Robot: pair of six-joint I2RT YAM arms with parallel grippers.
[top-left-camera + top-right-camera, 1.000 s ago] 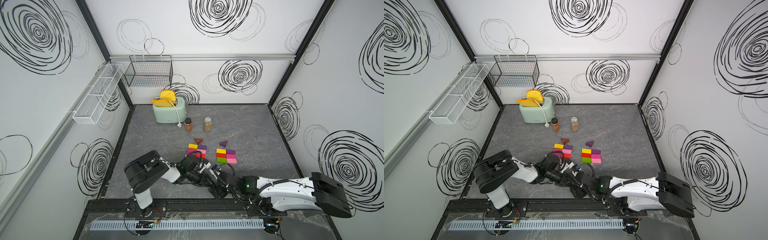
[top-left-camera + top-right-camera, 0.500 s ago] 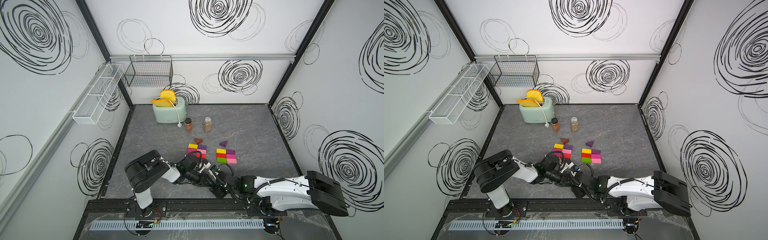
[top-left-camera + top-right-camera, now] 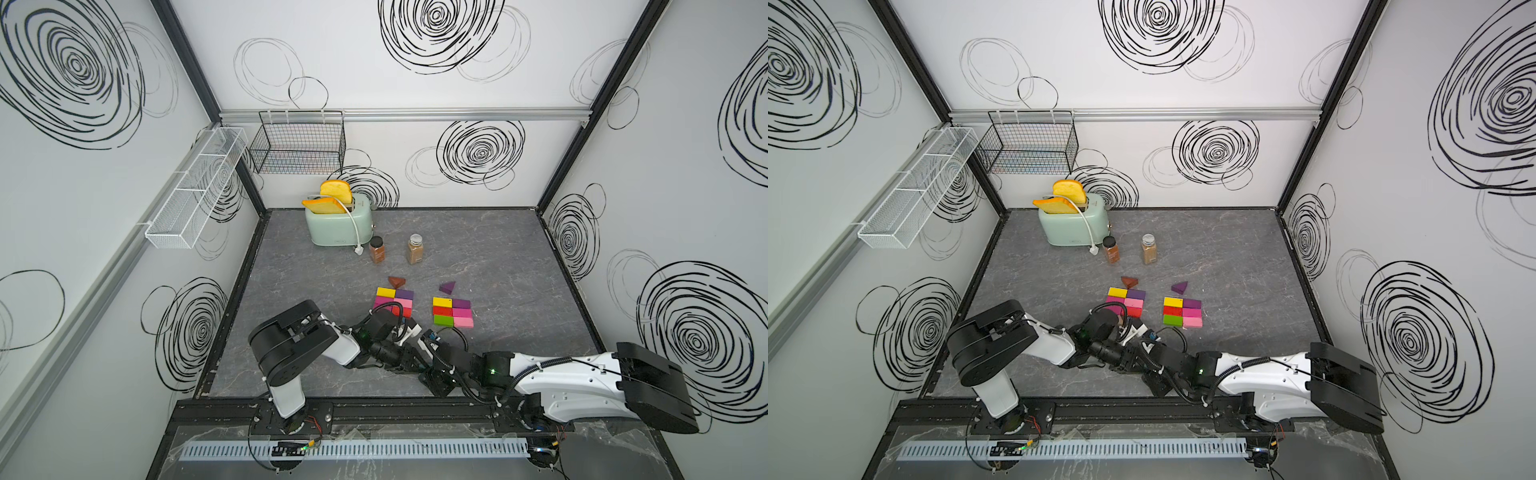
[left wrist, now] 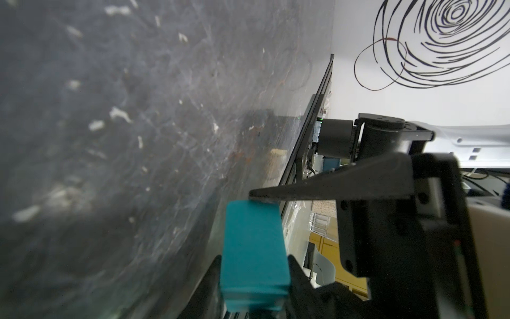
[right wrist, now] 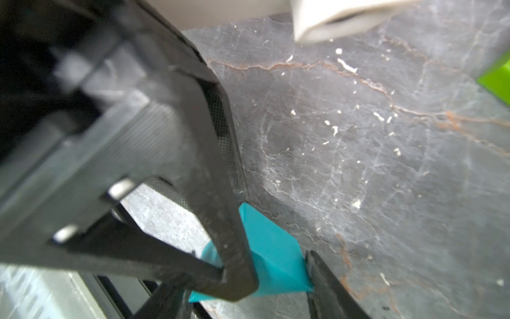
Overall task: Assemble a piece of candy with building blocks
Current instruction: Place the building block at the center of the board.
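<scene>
The teal block (image 4: 254, 248) sits between both grippers near the front edge of the table (image 3: 498, 257), in front of the laid-out bricks. In both top views it is hidden under the meeting arms. The right gripper (image 5: 251, 276) is closed on it. In the right wrist view the block is pinched between that gripper's fingers (image 5: 320, 279), and in the left wrist view one right fingertip touches the block's far end. The left gripper (image 4: 252, 266) stands narrow, its fingers (image 4: 296, 272) close on either side of the block's near end. I cannot tell whether they press it or merely flank it.

Behind the grippers a patch of six bricks (image 3: 453, 311) lies flush: yellow, red and green beside purple, magenta and pink. To its left, apart from it, a second patch (image 3: 395, 297) in yellow, purple, magenta, pink and red is partly covered by the left wrist. A brown wedge (image 3: 397, 281) lies just behind the second patch, and a purple wedge (image 3: 447, 287) just behind the first. Further back stand two jars (image 3: 377, 249), near a mint toaster (image 3: 337, 226) holding toast (image 3: 336, 190).
</scene>
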